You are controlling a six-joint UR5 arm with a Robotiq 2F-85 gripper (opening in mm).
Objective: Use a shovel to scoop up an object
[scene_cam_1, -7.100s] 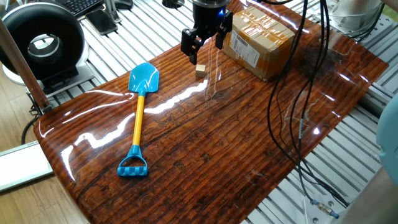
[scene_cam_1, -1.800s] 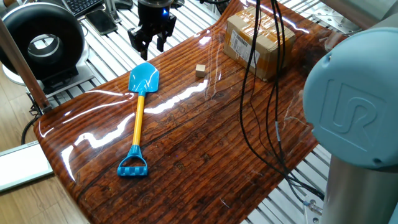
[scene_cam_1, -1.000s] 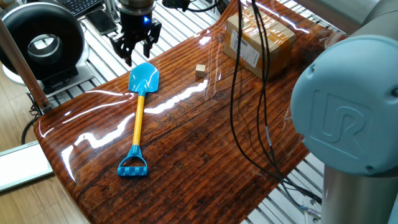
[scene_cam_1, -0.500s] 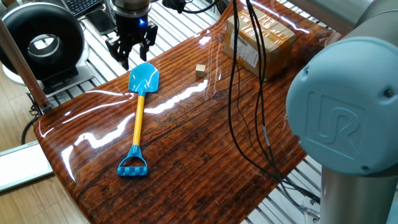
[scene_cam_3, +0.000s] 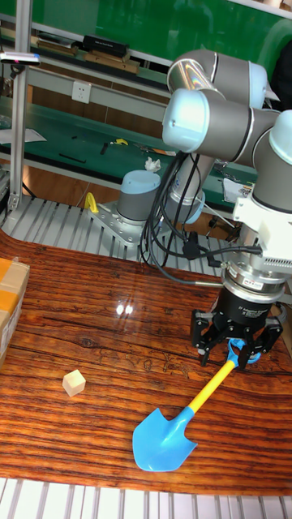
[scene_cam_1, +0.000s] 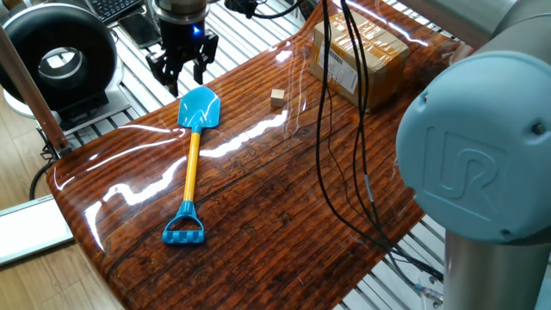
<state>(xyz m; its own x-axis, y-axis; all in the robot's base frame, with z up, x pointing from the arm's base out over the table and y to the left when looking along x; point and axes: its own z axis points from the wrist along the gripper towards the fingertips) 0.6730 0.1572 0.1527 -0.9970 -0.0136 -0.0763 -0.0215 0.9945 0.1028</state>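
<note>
Wooden table (scene_cam_1: 284, 198); arm joint (scene_cam_1: 469, 176) reads "UR".

The UR5 arm (scene_cam_3: 212, 105) reaches over the table with its wrist pointing straight down. The gripper (scene_cam_1: 179, 76) hangs low, black fingers (scene_cam_3: 203, 336) spread apart with nothing between them, a blue light glowing on its body.

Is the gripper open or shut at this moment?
Open. The gripper hangs above the shovel, its fingers spread with a clear gap and nothing held between them.
</note>
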